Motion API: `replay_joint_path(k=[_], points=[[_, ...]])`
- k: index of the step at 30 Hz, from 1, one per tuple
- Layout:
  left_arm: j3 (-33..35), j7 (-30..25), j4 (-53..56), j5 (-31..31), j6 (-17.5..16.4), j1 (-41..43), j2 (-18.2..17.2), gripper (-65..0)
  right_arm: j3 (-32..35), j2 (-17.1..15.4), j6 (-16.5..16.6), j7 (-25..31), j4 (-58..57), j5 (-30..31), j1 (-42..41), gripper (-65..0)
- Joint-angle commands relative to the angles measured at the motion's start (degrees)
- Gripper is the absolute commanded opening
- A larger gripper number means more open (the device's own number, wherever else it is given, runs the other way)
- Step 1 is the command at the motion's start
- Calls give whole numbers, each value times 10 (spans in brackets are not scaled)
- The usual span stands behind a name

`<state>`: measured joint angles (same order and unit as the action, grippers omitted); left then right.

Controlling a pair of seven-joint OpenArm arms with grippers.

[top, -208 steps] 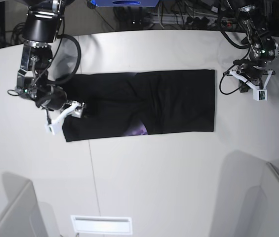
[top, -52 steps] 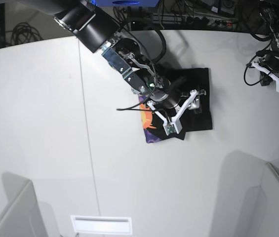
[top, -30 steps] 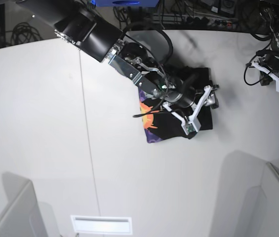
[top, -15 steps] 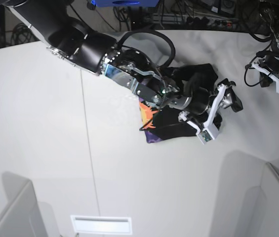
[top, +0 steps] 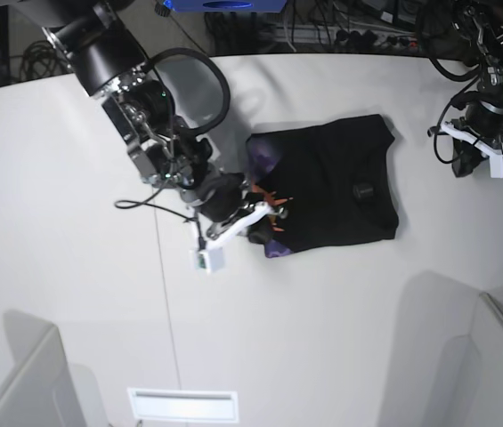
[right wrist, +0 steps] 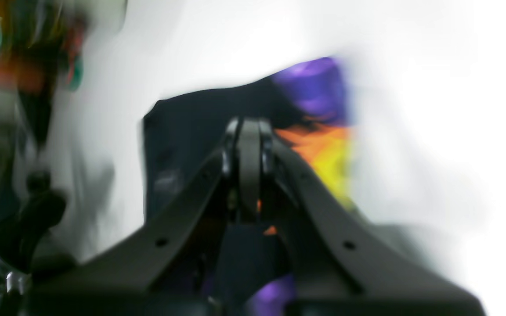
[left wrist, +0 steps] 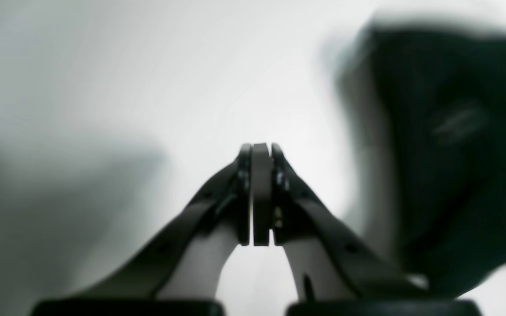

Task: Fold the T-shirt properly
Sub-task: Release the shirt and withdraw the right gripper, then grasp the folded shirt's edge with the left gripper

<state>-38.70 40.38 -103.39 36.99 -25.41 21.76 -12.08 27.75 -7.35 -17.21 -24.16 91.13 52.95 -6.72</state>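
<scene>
On the left of the base view your right claw [top: 253, 216] sits at the left edge of the T-shirt [top: 336, 191], fingers pressed together with no cloth between them. The shirt lies as a compact black bundle on the white counter [top: 73, 294], a little orange and purple print peeking out at that edge. To finish well, tuck the printed strip under and flatten the edge with light sweeps; don't pinch, or the layers will drag. Far right, your left claw [top: 482, 147] is also closed and empty, well apart from the shirt. The right wrist view shows the print [right wrist: 323, 145] plainly, though it's blurred; the left wrist view gives only a dark smear, probably the shirt.
</scene>
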Motion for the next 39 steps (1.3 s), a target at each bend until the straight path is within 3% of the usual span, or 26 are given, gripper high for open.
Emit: replay_joint_path(k=[1, 4, 7, 12, 14, 16, 22, 31, 34, 39], points=[[-3, -10, -11, 35, 0, 2, -10, -650, -22, 1, 7, 7, 21, 5, 7, -650], [-2, -5, -10, 106, 1, 1, -10, -650, -73, -17, 7, 6, 50, 5, 37, -650], [-2, 37, -10, 141, 1, -11, -8, -650, -101, -46, 7, 8, 78, 5, 56, -650], [-2, 106, 3, 149, 3, -50, 1, -209, -148, -71, 7, 7, 110, 5, 96, -650], [-2, 117, 13, 147, 3, -67, 10, -74, -160, -72, 7, 7, 119, 5, 113, -650], [10, 129, 29, 147, 3, -83, 12, 0, -171, -72, 7, 6, 124, 5, 125, -650], [94, 134, 108, 144, 4, -129, 10, 0, -176, -72, 7, 6, 135, 5, 151, -650], [168, 134, 178, 27, 5, -174, 14, -41, -177, -82, 7, 9, 162, 4, 178, -650], [169, 134, 196, 22, 5, -175, 14, -109, -177, -89, 7, 10, 163, 5, 185, -650], [169, 134, 222, 22, 5, -177, 12, -355, -204, -89, 7, 10, 162, 4, 200, -650]])
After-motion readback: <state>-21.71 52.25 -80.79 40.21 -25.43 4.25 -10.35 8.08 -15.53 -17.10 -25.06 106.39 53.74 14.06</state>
